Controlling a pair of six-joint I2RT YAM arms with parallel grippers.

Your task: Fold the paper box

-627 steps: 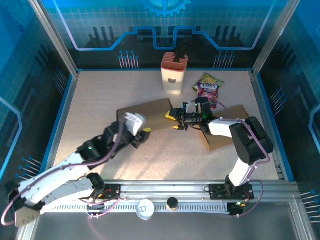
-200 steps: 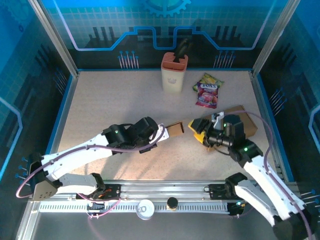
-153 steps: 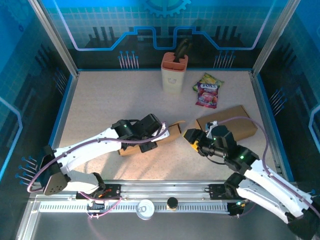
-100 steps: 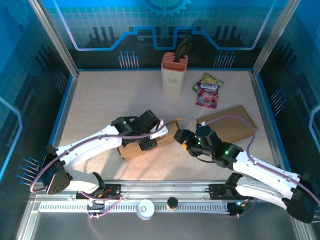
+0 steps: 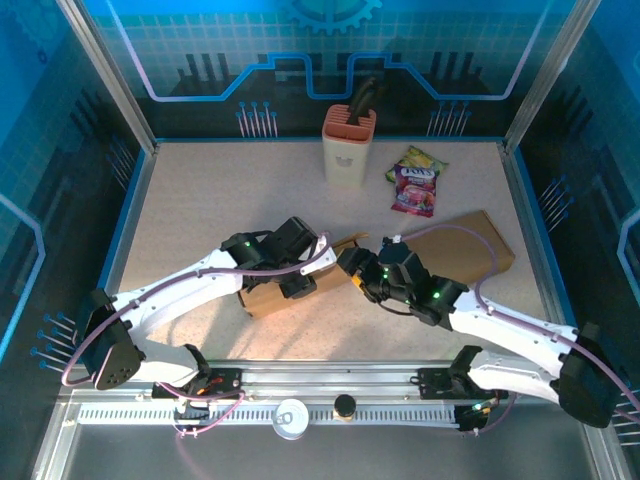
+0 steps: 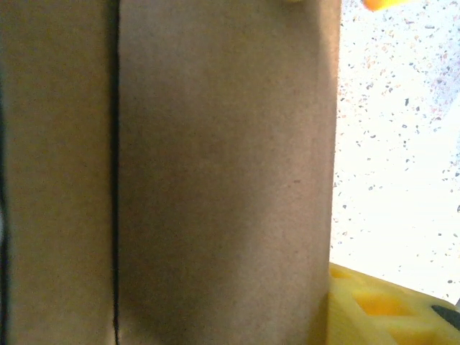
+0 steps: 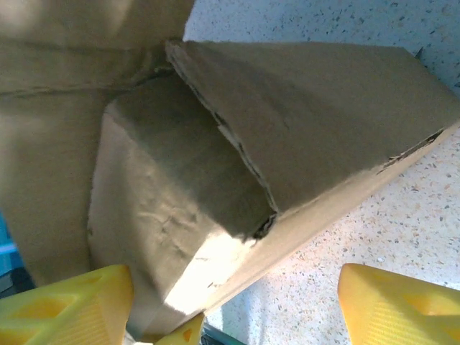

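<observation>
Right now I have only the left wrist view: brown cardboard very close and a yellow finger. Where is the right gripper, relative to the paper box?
Observer: The right gripper is at one end of the paper box, its fingers wide apart.
Operator: Is this end already closed?
Observer: Not yet. The right wrist view shows a flap bent inward, with a gap along its edge.
Operator: Is other cardboard on the table?
Observer: Yes, a second brown cardboard piece lies flat on the table's right side, with a cable crossing over it.
</observation>
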